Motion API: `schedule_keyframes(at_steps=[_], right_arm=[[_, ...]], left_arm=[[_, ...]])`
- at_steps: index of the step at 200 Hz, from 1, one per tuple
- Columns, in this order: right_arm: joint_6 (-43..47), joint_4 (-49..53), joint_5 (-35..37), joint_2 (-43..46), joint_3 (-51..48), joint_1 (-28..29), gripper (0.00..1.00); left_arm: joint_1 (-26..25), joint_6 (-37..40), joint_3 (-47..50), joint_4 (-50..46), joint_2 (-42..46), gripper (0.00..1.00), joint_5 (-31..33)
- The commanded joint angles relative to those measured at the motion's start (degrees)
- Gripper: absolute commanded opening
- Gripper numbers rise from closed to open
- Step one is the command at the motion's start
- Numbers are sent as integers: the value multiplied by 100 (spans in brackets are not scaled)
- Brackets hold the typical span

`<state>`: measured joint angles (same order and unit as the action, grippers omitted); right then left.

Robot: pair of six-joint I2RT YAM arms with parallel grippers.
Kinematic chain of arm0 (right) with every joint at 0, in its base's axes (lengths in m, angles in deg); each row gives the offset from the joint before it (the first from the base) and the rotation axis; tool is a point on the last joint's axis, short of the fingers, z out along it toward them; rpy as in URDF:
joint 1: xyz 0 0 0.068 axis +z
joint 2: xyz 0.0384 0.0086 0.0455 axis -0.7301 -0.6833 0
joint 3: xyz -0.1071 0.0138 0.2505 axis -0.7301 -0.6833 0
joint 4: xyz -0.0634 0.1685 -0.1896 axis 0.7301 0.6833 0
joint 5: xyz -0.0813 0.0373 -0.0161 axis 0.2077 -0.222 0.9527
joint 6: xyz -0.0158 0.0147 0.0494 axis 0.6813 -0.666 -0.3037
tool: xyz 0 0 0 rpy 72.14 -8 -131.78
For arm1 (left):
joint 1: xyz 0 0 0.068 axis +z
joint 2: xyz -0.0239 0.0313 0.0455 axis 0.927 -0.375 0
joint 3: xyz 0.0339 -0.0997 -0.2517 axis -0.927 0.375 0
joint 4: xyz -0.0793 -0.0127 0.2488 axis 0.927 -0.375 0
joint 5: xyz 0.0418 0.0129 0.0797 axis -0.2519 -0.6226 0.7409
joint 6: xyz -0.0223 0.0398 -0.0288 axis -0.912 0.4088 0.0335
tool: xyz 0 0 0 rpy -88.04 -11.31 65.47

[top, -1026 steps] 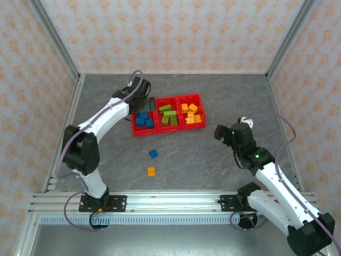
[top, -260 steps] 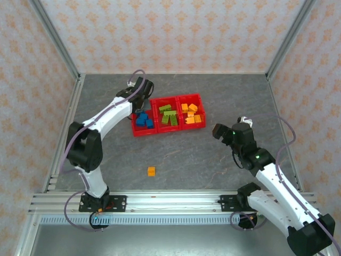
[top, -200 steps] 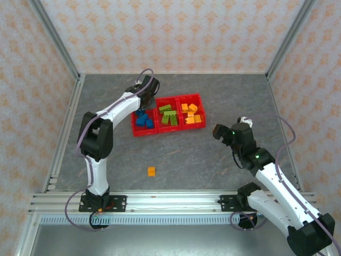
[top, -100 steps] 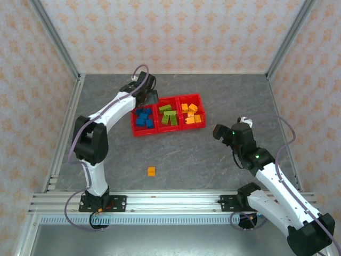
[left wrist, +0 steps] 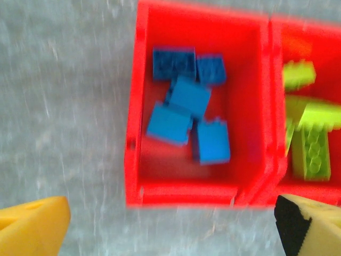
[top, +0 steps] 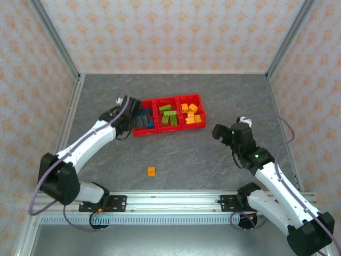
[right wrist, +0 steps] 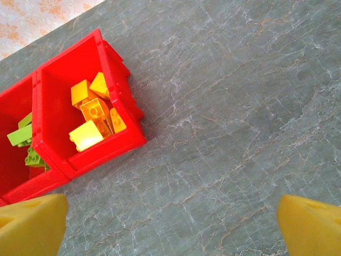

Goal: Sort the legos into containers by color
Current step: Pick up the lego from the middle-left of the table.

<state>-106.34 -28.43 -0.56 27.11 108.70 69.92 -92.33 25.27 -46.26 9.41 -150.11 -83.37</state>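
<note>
Top view: low red plastic three-compartment tray (top: 170,129) sits at 12 o'clock of table centre. Contents, 9 to 3 o'clock: small blue plastic bricks (left wrist: 186,114), lime green bricks (top: 169,114), orange-yellow bricks (right wrist: 96,114). Each colour is alone in its compartment.

One small orange-yellow plastic brick (top: 151,171) lies loose on the grey stone-patterned table (top: 213,165), at 6 o'clock of the blue compartment and well apart from the tray.

Left gripper (left wrist: 171,213): over the tray's 9 o'clock end, above the blue compartment; yellow-padded fingers spread wide, nothing between them.

Right gripper (right wrist: 173,208): at 4 o'clock of the tray, well apart from it; fingers spread wide, nothing held.

Judgement: sorting looks nearly complete; the step in hand appears to be between picks, with the loose orange brick last.

Next move calls for one arm to travel toward 6 o'clock, centre its fingers over that brick, descend, close, then carry it to the 3 o'clock compartment. The brick is small, so alignment matters.
</note>
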Motion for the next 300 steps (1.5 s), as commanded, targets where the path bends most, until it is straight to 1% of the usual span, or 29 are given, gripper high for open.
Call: schedule_keyframes(at_steps=[1, 21, 39, 70, 92, 104, 114, 127, 148, 175, 199, 227, 239, 249, 256, 286, 300], right_arm=[[-46, -170, -52, -41, -35, -26, 100], [-90, -257, -114, -95, -33, -26, 100], [-142, -327, -168, -127, -41, -26, 100], [-229, -445, -263, -131, -111, -26, 100], [-251, -451, -316, -163, -121, -25, 100], [-269, -463, -375, -172, -134, -26, 100], [-285, -482, -426, -180, -160, -24, 100], [-292, -500, -480, -189, -197, -26, 100], [-234, -423, -529, -224, -173, -25, 100], [-171, -342, -504, -216, -146, -26, 100], [-214, -335, -508, -216, -138, -22, 100], [-235, -304, -575, -224, -104, -26, 100], [-218, -234, -535, -216, -65, -25, 100], [-193, -187, -512, -190, -52, -23, 100], [-182, -150, -503, -168, -37, -26, 100], [-134, -61, -443, -93, -30, -26, 100], [-127, -65, -433, -92, -29, -26, 100]], left_arm=[[-511, -500, 504, -237, 627, 99, -69], [-1001, -836, 851, -483, 1023, 99, -96], [-1449, -1227, 1104, -702, 1305, 96, -48], [-2371, -1895, 1456, -799, 1655, 94, 5], [-3112, -2358, 1545, -808, 1548, 95, 36], [-3495, -2637, 1601, -794, 1374, 97, 132], [-3715, -2832, 1715, -680, 1187, 99, 135], [-3906, -3071, 1914, -500, 992, 99, 67], [-3993, -3299, 2244, -249, 900, 99, -37], [-3993, -3405, 2464, -193, 1019, 99, 83], [-3994, -3350, 2589, 117, 921, 92, 137], [-3989, -3172, 2482, 401, 326, 85, 20], [-3991, -3121, 2409, 414, 80, 80, 26], [-3989, -3107, 2313, 379, -64, 74, 112], [-3989, -3121, 2215, 297, -156, 71, 203], [-3975, -3185, 1992, 78, -323, 71, 491], [-3922, -3201, 2000, 111, -352, 68, 513]])
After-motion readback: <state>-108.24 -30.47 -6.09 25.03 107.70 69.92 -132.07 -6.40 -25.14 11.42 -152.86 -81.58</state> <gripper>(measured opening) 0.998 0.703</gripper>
